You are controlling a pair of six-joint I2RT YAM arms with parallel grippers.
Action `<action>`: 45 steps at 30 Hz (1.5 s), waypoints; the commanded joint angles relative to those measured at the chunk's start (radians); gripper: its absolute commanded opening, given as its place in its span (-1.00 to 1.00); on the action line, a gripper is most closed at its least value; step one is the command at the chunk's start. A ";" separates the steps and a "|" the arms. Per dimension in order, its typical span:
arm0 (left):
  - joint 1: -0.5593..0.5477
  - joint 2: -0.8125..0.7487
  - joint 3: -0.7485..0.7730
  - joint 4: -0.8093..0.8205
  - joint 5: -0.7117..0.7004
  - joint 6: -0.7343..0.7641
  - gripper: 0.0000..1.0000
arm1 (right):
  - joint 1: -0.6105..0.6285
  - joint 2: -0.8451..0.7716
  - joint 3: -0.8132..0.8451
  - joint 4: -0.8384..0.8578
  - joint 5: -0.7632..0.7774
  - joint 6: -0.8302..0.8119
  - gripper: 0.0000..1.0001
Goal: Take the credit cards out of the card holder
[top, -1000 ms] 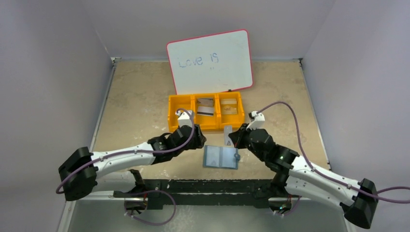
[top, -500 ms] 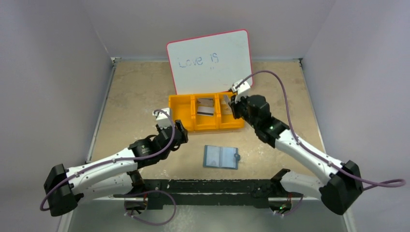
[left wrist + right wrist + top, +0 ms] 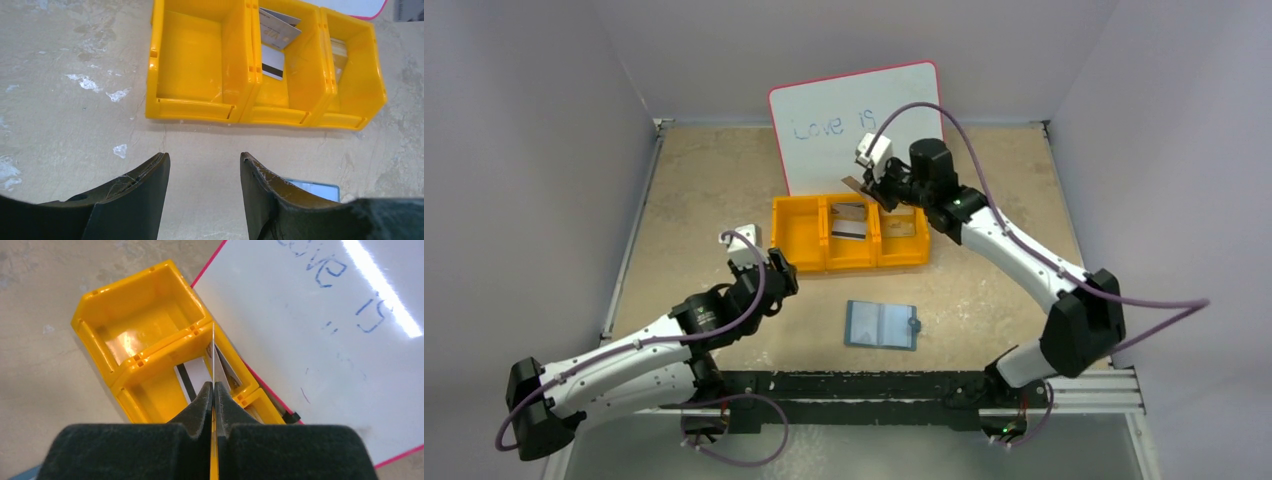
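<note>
Apparently the task is already well advanced. The right gripper [image 3: 213, 390] is clamped tight on one thin credit card [image 3: 213, 352], which the wrist view shows edge-on. It hangs above the middle part of the orange bin [image 3: 802, 262], toward the far side of the bin where the whiteboard [image 3: 894, 110] leans. Inside the bin some cards are already delivered: grey cards [image 3: 272, 62] lie in the middle compartment, one with a dark stripe, and a tan-looking card [image 3: 340, 50] lies in the right compartment. The card holder [image 3: 882, 325] lies open and flat on the table on the near side of the bin, well apart from both arms, its pale pockets turned up. From above I cannot tell if any card remains in these pockets. The left gripper [image 3: 202, 160] hovers near the left end of the bin with the fingers apart and nothing between them. In my judgement, what is left is to drop the held card into the bin and then to check the card holder for cards that may remain.
</note>
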 commanded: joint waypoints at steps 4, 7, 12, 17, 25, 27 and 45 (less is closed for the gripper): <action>0.003 -0.005 0.032 -0.011 -0.040 0.015 0.08 | -0.006 0.184 0.172 -0.192 -0.081 -0.241 -1.00; 0.004 -0.002 0.037 -0.014 -0.038 0.014 0.08 | -0.006 0.223 0.187 -0.168 -0.119 -0.257 -1.00; 0.004 -0.021 0.033 -0.024 -0.048 0.013 0.08 | -0.006 0.352 0.305 -0.333 -0.236 -0.385 -1.00; 0.003 -0.041 0.032 -0.045 -0.059 0.006 0.08 | -0.005 0.468 0.404 -0.398 -0.252 -0.414 -1.00; 0.004 -0.079 0.013 -0.076 -0.079 -0.007 0.08 | -0.008 0.498 0.420 -0.398 -0.210 -0.387 -1.00; 0.004 -0.086 0.011 -0.076 -0.080 -0.010 0.08 | -0.009 0.497 0.418 -0.395 -0.188 -0.379 -1.00; 0.003 -0.065 0.009 -0.056 -0.066 -0.007 0.08 | -0.013 0.585 0.556 -0.561 -0.053 -0.400 -1.00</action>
